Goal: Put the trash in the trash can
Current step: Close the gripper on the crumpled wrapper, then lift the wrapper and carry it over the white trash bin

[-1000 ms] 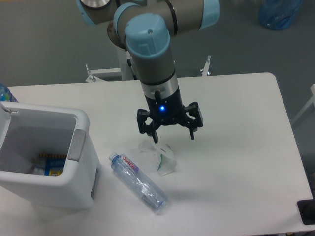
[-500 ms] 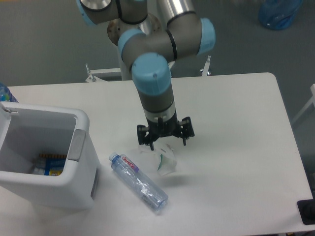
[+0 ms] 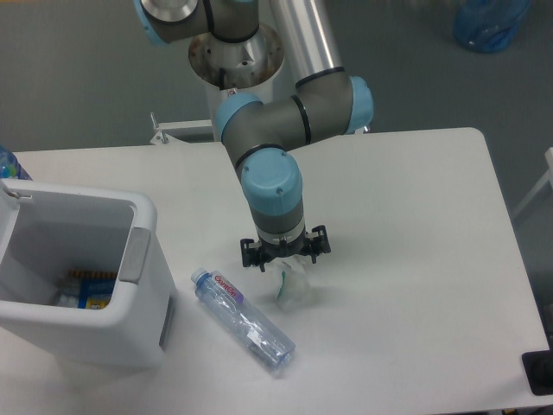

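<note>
The crumpled translucent-white wrapper (image 3: 292, 286) with green marks lies on the white table, right under my gripper (image 3: 284, 262). The gripper points straight down, low over the wrapper's top edge, and its fingers look open, standing to either side of the wrapper. A clear crushed bottle (image 3: 244, 321) with a red-lettered label lies diagonally just left of and below the wrapper, untouched. The white trash can (image 3: 143, 226) stands at the left edge of the table, with a grey tab on its rim.
Some blue-and-yellow packaging (image 3: 91, 289) lies inside the trash can. A black object (image 3: 539, 372) sits at the table's front right corner. A blue water jug (image 3: 491, 22) stands on the floor far behind. The table edge runs along the right.
The gripper has descended from well above the wrapper to right on top of it, staying open. The arm's wrist has folded lower. Wrapper and bottle have not moved.
</note>
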